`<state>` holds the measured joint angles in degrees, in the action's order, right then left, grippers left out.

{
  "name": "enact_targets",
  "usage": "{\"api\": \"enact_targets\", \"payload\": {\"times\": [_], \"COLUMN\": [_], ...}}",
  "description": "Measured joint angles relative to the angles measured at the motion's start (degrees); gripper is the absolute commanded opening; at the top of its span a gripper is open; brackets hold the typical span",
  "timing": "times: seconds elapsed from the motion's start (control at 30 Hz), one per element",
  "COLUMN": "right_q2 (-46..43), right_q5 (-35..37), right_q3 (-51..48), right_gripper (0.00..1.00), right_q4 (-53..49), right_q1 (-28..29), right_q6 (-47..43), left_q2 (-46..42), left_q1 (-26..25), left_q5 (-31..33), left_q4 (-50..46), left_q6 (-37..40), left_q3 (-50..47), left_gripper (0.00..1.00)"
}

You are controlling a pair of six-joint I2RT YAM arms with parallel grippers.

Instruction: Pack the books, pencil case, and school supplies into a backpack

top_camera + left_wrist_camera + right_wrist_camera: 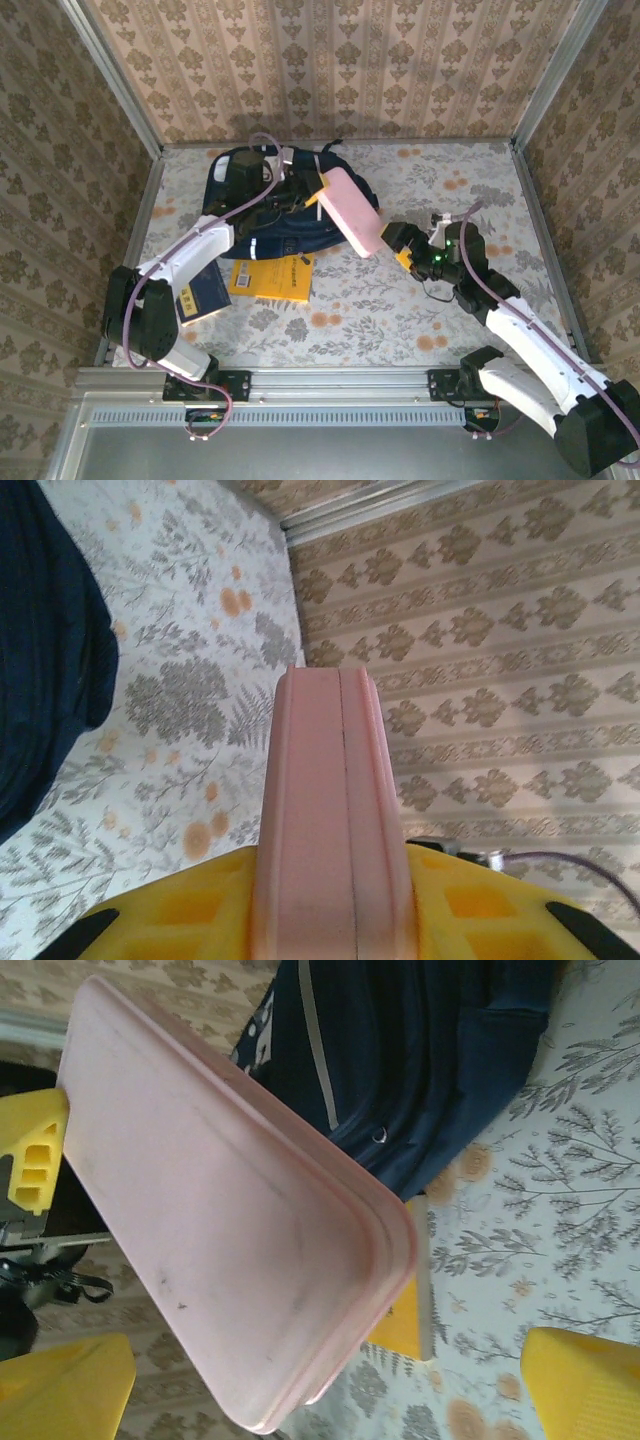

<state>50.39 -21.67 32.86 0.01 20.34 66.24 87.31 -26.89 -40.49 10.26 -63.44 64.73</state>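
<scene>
The pink oblong box point(350, 211), one of the school supplies, hangs tilted in the air over the right edge of the dark navy backpack point(268, 210). My left gripper point(316, 194) is shut on its upper end; in the left wrist view the box point(335, 780) sits clamped between the yellow fingers point(190, 910). My right gripper point(400, 250) stands open at the box's lower end. In the right wrist view the box point(230, 1220) reaches between the spread yellow fingers point(585, 1380) without touching them. Of the books, a yellow one point(272, 278) and a navy one point(205, 291) lie flat in front of the backpack.
Patterned walls and metal posts close in the floral table point(450, 180) at the back and sides. A metal rail point(330, 382) runs along the near edge. The backpack point(420, 1060) lies partly beneath the box, and the yellow book point(405, 1312) lies to the left, nearer the rail.
</scene>
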Motion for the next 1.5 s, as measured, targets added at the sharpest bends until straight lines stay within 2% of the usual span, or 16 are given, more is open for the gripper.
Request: {"api": "enact_targets", "payload": {"times": [0.3, 0.6, 0.83, 1.0, 1.13, 1.17, 1.3, 1.37, 1.5], "right_q2": [5.79, 7.21, 8.28, 8.22, 8.39, 8.39, 7.63, 6.60, 4.22], "right_q5": [-2.21, -3.82, -4.04, -3.19, -2.60, -2.54, -2.01, -1.62, -1.20], "right_q3": [-3.43, -3.43, -3.50, -3.72, -4.09, -4.11, -4.15, -4.46, -5.66], "right_gripper": [1.00, 0.99, 0.76, 0.48, 0.41, 0.40, 0.37, 0.36, 0.33], "right_q4": [18.99, 29.20, 32.70, 32.79, 33.24, 33.27, 33.11, 32.68, 30.12], "right_q1": [-0.11, -0.11, 0.07, 0.04, -0.13, -0.24, -0.92, -1.75, -4.26], "right_q6": [12.68, 16.57, 18.05, 17.51, 17.97, 17.94, 17.29, 16.65, 15.89], "left_q2": [-0.46, -0.46, -0.46, -0.46, -0.46, -0.46, -0.37, -0.37, -0.37], "left_q1": [-0.22, -1.16, -1.60, -2.29, -2.27, -2.27, -2.36, -2.64, -2.82], "left_q5": [2.23, 3.04, 3.08, 3.26, 3.82, 4.02, 4.33, 4.31, 4.11], "left_q4": [7.74, 9.92, 10.58, 12.66, 13.81, 13.84, 12.85, 11.93, 10.99], "left_q6": [-6.93, -8.85, -9.51, -10.86, -12.00, -12.13, -12.33, -11.96, -10.47], "left_q3": [-0.92, -0.96, -0.98, -1.92, -3.17, -3.54, -5.01, -5.09, -5.09], "left_gripper": [0.33, 0.33, 0.33, 0.33, 0.35, 0.38, 0.63, 0.72, 0.77]}}
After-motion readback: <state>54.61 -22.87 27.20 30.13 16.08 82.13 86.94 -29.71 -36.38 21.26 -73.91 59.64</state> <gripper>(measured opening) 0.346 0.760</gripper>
